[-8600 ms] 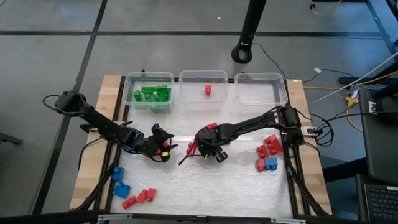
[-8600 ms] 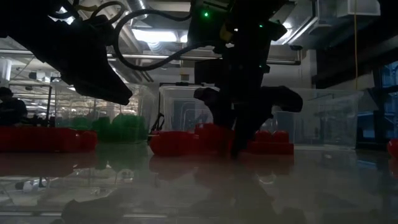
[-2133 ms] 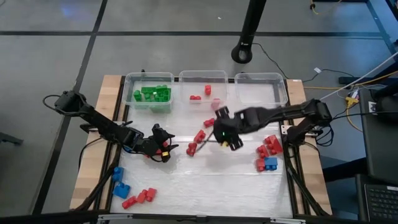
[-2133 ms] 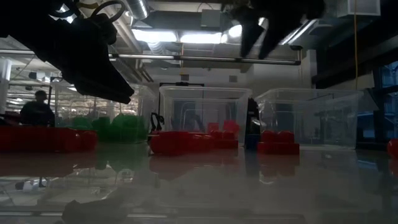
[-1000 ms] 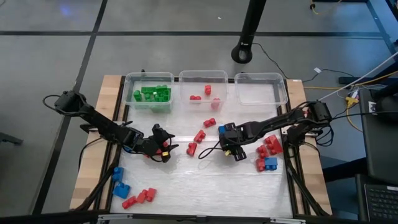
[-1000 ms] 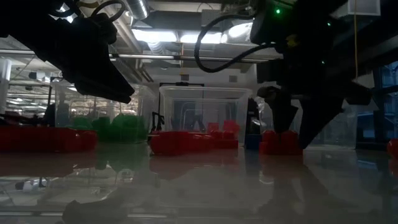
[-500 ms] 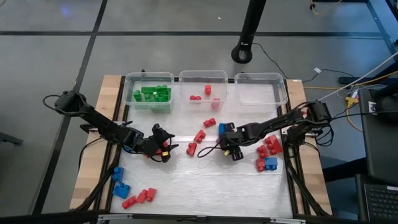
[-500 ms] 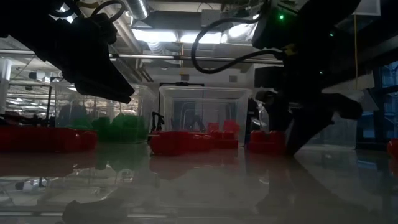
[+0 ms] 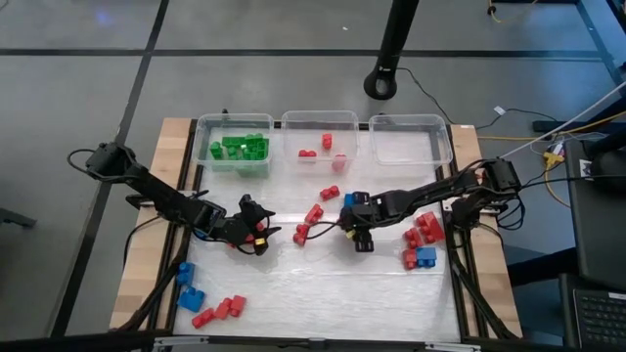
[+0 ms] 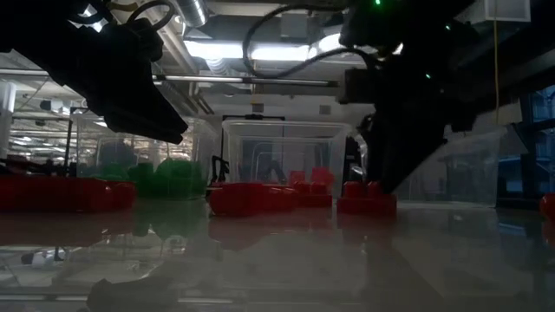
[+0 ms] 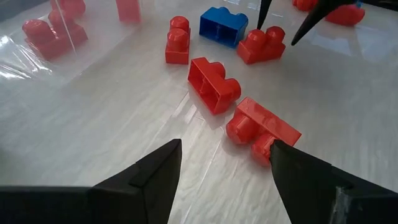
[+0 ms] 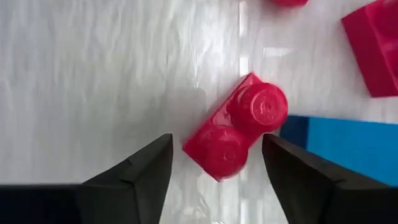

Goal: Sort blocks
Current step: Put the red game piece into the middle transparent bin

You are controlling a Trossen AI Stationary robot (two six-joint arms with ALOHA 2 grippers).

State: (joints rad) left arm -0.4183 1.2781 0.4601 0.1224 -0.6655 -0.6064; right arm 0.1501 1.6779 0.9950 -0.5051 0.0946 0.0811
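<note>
Shifted left, right gripper (image 12: 214, 163) straddles red block (image 12: 237, 127).

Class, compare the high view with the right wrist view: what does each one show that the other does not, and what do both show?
Only the high view shows the three clear bins, the green blocks in the left one, and the waiting left gripper. Only the right wrist view shows the right gripper open with a red block lying between its fingers. Both show a blue block next to that gripper.
</note>
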